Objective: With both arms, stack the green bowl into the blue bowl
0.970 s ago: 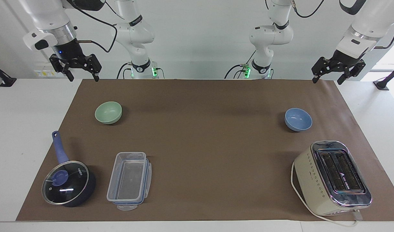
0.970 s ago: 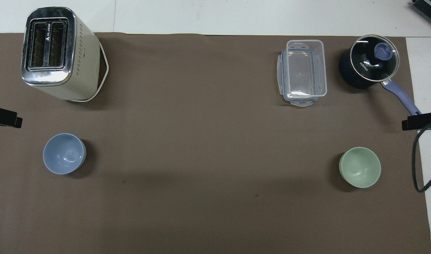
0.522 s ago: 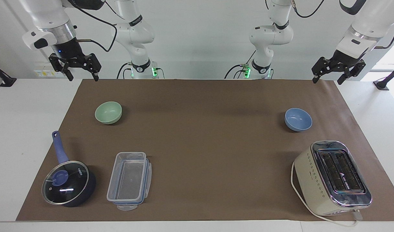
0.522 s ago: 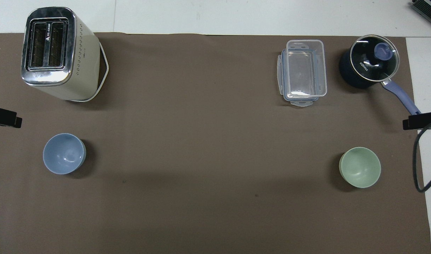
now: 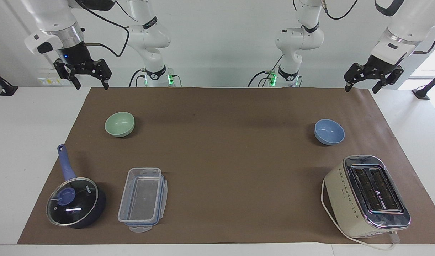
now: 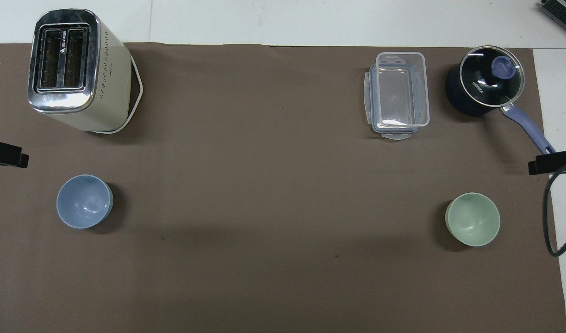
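Observation:
The pale green bowl [image 5: 119, 124] [image 6: 472, 219] sits upright on the brown mat toward the right arm's end of the table. Toward the left arm's end sits the periwinkle blue bowl [image 5: 329, 131] [image 6: 84, 201], also upright, with nothing in it. My right gripper [image 5: 91, 85] hangs open and holding nothing over the mat's side edge at its own end, well above the green bowl's level. My left gripper [image 5: 361, 89] hangs open with nothing between its fingers over the middle of the mat's side edge at its own end. In the overhead view only one black fingertip [image 6: 7, 159] of the left gripper and one fingertip [image 6: 553, 163] of the right show.
A cream and chrome toaster [image 5: 368, 195] stands farther from the robots than the blue bowl. A dark blue lidded saucepan [image 5: 75, 202] and a clear plastic container [image 5: 142, 199] lie farther out than the green bowl. The brown mat [image 5: 231, 160] is bare between the bowls.
The right gripper has barely moved, staying raised and open. The left gripper and both bowls have not moved.

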Controlling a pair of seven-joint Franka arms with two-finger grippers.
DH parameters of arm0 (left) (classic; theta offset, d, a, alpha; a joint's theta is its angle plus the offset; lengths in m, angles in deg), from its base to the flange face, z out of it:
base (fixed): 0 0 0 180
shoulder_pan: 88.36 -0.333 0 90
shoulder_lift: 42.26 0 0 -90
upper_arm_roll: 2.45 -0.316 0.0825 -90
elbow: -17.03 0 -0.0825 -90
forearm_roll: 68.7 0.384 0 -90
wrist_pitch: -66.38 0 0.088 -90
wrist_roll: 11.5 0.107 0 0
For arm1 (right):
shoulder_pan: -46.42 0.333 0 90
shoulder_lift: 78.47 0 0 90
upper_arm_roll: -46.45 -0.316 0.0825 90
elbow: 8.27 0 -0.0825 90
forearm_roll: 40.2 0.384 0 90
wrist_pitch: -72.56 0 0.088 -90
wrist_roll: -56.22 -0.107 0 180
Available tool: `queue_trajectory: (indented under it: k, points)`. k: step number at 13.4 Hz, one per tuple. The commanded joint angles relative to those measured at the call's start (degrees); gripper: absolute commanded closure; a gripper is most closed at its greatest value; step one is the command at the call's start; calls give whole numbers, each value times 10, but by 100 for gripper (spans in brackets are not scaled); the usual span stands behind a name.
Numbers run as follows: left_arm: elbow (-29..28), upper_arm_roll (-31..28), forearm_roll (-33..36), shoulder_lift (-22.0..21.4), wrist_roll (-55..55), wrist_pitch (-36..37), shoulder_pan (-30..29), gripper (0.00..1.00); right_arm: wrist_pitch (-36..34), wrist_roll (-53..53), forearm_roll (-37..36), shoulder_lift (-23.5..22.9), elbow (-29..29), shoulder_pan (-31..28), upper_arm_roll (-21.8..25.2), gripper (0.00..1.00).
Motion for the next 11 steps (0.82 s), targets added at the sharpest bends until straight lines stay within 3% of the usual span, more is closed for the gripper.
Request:
queue_trajectory:
  k: [1, 11]
  points:
    - [-2, 0, 9, -7, 4, 1, 2, 0, -22, -3, -6, -1, -10, -3, -7, 0]
    - [-63, -5, 8, -30, 6, -57, 0, 0, -29, -4, -1, 12, -10, -3, -7, 0]
